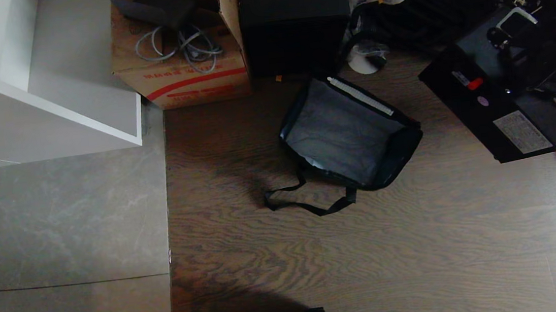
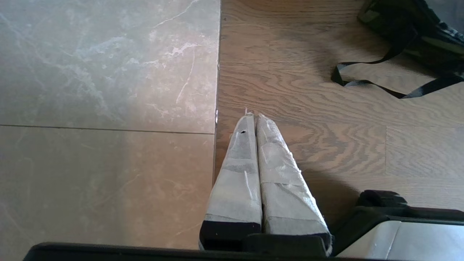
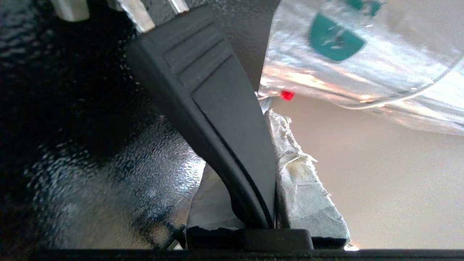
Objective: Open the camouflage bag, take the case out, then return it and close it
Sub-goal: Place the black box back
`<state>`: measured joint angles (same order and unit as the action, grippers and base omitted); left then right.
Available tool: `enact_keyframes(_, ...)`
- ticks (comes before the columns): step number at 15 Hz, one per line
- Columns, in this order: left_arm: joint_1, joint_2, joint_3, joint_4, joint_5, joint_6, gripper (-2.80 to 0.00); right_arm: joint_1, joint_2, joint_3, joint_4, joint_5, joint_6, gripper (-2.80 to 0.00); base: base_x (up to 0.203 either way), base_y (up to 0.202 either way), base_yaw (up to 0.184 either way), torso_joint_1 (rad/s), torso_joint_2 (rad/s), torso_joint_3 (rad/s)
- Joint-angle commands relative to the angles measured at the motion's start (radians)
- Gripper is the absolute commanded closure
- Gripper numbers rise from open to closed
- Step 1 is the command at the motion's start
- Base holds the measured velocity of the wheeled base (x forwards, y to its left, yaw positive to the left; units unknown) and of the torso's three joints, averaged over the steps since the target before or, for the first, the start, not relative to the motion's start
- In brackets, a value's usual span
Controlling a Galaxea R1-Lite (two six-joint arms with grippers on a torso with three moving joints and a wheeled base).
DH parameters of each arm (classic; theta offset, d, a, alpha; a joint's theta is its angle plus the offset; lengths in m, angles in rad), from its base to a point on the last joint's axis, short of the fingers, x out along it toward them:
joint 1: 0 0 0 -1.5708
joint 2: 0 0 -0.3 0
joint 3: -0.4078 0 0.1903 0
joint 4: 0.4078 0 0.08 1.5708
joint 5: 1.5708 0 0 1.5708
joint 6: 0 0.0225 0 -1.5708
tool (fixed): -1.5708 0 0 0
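My right gripper [image 3: 268,159] is clamped on the case handle [image 3: 217,119]: the black ribbed handle runs straight between my two tape-wrapped fingers [image 3: 304,188], and they squeeze it from both sides. The case [image 3: 90,152] hangs right against the fingers on one side, its black pebbled shell filling that half of the right wrist view, with silver metal fittings [image 3: 137,14] at the far end of the handle, beyond my fingertips. Past the fingers on the other side is something shiny and silvery with a green mark [image 3: 335,41] and a small red dot [image 3: 287,95]; can't tell what it is. This gripper is in the head view, dark at the right edge.

My left gripper [image 2: 253,115] is parked low, its taped fingers [image 2: 239,170] pressed flat together with nothing between them. The tips sit over the seam where the grey tile floor [image 2: 108,90] meets the wood floor [image 2: 326,145]. Ahead of the fingertips and off to the bag side lies the black webbing strap [image 2: 369,78], loose on the wood, well apart from the fingers.

The camouflage bag [image 1: 352,133] sits open on the wood floor in the head view, lid flopped away, interior showing grey-dark and empty, strap [image 1: 308,201] trailing out on the near side. Behind it are a plain black box [image 1: 293,19] and a cardboard box with red stripe [image 1: 183,68] with grey cables on top. The black case [image 1: 502,98], held in my right gripper, is off to my right of the bag, and a white shelf unit [image 1: 41,77] off to my left.
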<state>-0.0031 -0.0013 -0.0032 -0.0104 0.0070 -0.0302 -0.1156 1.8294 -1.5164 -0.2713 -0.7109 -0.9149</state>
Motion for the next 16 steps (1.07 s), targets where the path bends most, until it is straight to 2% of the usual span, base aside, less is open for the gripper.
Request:
enact_keyframes(1,0.000,0.001,0.000,0.000,0.001,0.000,0.00,0.052,-0.090,0.004,0.001,0.026,-0.006,0.00,0.000,0.000,0.000,0.000,0.00,0.000)
enact_keyframes(5,0.000,0.001,0.000,0.000,0.001,0.000,0.00,0.145,-0.149,0.011,0.003,0.110,-0.007,0.00,0.000,0.000,0.000,0.000,0.00,0.000)
enact_keyframes(8,0.000,0.001,0.000,0.000,0.001,0.000,0.00,0.246,-0.175,0.015,0.004,0.164,-0.008,0.00,0.000,0.000,0.000,0.000,0.00,0.000)
enact_keyframes(14,0.000,0.000,0.000,0.000,0.001,0.000,0.00,0.458,-0.142,0.004,-0.004,0.187,-0.003,0.00,0.000,0.000,0.000,0.000,0.00,0.000)
enact_keyframes(16,0.000,0.001,0.000,0.000,0.001,0.000,0.00,0.498,-0.122,0.000,-0.005,0.184,0.000,0.00,0.000,0.000,0.000,0.000,0.00,0.000)
